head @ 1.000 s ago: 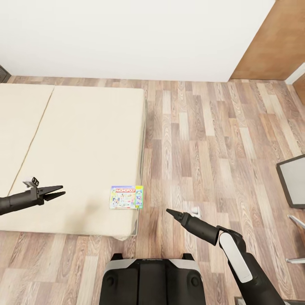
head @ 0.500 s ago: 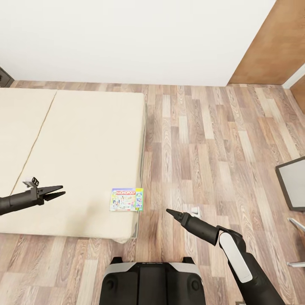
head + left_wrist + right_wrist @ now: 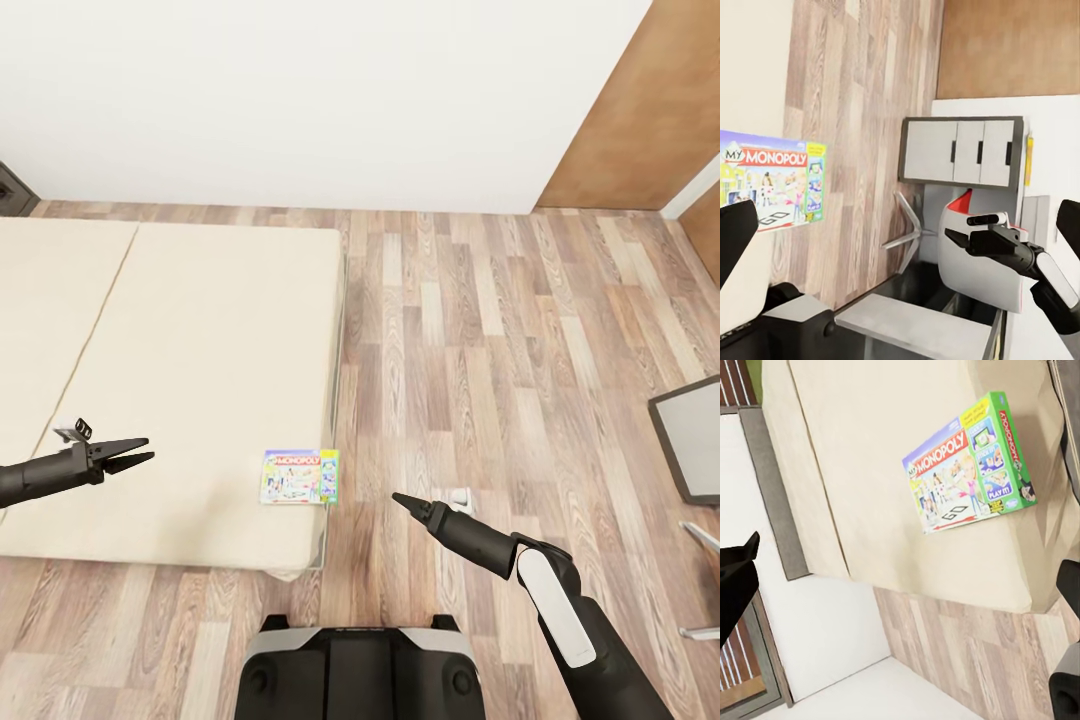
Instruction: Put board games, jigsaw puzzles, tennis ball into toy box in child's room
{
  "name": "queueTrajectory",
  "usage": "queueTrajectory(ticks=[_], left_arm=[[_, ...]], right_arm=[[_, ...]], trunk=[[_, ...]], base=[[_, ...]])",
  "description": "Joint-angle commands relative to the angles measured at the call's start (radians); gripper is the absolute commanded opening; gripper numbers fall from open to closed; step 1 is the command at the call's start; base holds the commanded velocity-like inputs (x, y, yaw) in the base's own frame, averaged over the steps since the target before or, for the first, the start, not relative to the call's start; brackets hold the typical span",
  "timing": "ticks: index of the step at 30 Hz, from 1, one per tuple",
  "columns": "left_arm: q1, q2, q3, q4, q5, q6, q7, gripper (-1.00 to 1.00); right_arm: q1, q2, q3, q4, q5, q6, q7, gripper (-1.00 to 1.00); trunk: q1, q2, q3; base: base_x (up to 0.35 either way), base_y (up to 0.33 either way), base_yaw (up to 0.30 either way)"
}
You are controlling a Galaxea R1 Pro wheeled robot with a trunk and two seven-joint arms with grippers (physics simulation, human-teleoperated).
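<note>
One board game [image 3: 299, 477], a Monopoly box with a green edge, lies flat at the near right corner of the bed [image 3: 180, 380]. The same board game [image 3: 967, 472] shows close in the right wrist view, and the board game [image 3: 772, 180] in the left wrist view. My left gripper [image 3: 149, 449] hovers open over the mattress, well to the left of the box. My right gripper [image 3: 396, 497] hangs open over the floor just right of the bed corner. A corner of the table [image 3: 690, 435] is at the right edge. The toy box, jigsaw puzzles and tennis ball are out of view.
Wood-plank floor [image 3: 480, 340] stretches between bed and table. A white wall [image 3: 300, 90] runs along the back with a brown door [image 3: 650, 100] at the right. Chair legs [image 3: 700, 535] stick out below the table corner. My base [image 3: 360, 670] is at the bottom.
The whole picture has slid slightly down, so the camera moved; bed, game and wall sit lower in the frame. Both arms hold the same pose.
</note>
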Motion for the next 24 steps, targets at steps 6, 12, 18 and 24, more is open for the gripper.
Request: queueTrajectory(ticks=[6, 12, 18, 24], left_arm=[[0.000, 0.000, 0.000, 0.000, -0.001, 0.010, -0.004, 1.00], [0.000, 0.000, 0.000, 0.000, -0.001, 0.009, -0.004, 1.00], [0.000, 0.000, 0.000, 0.000, -0.001, 0.009, -0.004, 1.00], [0.000, 0.000, 0.000, 0.000, -0.001, 0.008, -0.004, 1.00]], right_arm=[[0.000, -0.001, 0.001, 0.000, -0.001, 0.003, 0.001, 1.00], [0.000, -0.001, 0.001, 0.000, -0.001, 0.003, 0.001, 1.00], [0.000, -0.001, 0.000, 0.000, -0.001, 0.003, 0.001, 1.00], [0.000, 0.000, 0.001, 0.000, -0.001, 0.003, 0.001, 1.00]], trunk=[[0.001, -0.001, 0.009], [0.001, -0.001, 0.019], [0.001, -0.001, 0.029], [0.001, -0.001, 0.039]], base=[[0.000, 0.000, 0.000], [0.000, 0.000, 0.000], [0.000, 0.000, 0.000], [0.000, 0.000, 0.000]])
